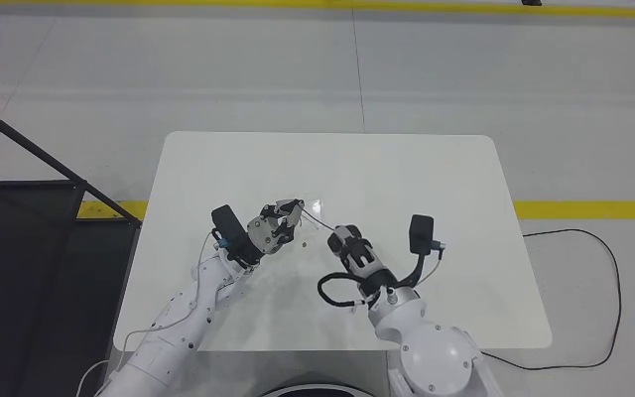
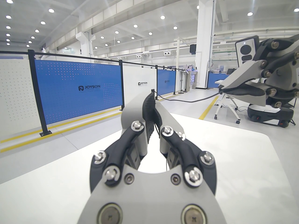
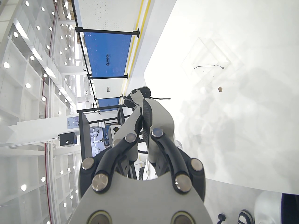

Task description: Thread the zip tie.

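Over the white rounded-corner table (image 1: 446,179), the left gripper (image 1: 295,210) hangs well above the surface near the middle. Its own wrist view shows its two grey fingers with ribbed black pads (image 2: 149,108) pressed together, with no gap at the tips. They pinch one end of the thin black plastic zip tie (image 2: 186,101).

From that pinch the zip tie runs through the air in a shallow sag across the short gap to the other arm, clear of the table. In the top view it reads as a fine line between the two grippers (image 1: 316,218).

The right gripper (image 1: 337,234) sits just beside the left one, the tips facing each other. Its fingers are likewise clamped tight, nipping the tie's other end, and a short black tail (image 3: 163,99) pokes out past the tips.

Farther out on the table lies a flat clear plastic sheet (image 3: 210,47). On it rests a thin dark wire-like strand (image 3: 204,66). A small brown speck (image 3: 219,89) lies near the sheet, well apart from both grippers.
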Robot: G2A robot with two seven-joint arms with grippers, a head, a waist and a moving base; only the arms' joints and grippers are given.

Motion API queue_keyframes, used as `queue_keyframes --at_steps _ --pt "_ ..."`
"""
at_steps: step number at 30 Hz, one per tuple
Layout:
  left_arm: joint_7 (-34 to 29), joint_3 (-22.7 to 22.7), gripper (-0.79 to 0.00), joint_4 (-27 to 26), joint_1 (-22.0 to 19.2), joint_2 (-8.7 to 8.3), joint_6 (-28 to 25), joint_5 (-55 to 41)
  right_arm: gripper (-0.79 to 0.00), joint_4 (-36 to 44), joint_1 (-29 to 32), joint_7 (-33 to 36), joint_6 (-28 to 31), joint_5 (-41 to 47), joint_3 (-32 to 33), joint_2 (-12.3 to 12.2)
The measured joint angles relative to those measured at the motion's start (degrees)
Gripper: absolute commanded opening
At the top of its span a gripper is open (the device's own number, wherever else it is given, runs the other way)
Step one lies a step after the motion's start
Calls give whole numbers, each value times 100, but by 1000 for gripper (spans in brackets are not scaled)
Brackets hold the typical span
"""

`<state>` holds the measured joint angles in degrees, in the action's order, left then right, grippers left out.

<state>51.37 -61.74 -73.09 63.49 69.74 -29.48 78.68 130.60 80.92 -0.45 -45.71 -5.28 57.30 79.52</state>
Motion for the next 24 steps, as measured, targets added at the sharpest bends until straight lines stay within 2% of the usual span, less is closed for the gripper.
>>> queue_keyframes --at_steps 24 --pt "0 0 -785 0 0 0 0 0 -785 -35 67 -237 498 321 60 132"
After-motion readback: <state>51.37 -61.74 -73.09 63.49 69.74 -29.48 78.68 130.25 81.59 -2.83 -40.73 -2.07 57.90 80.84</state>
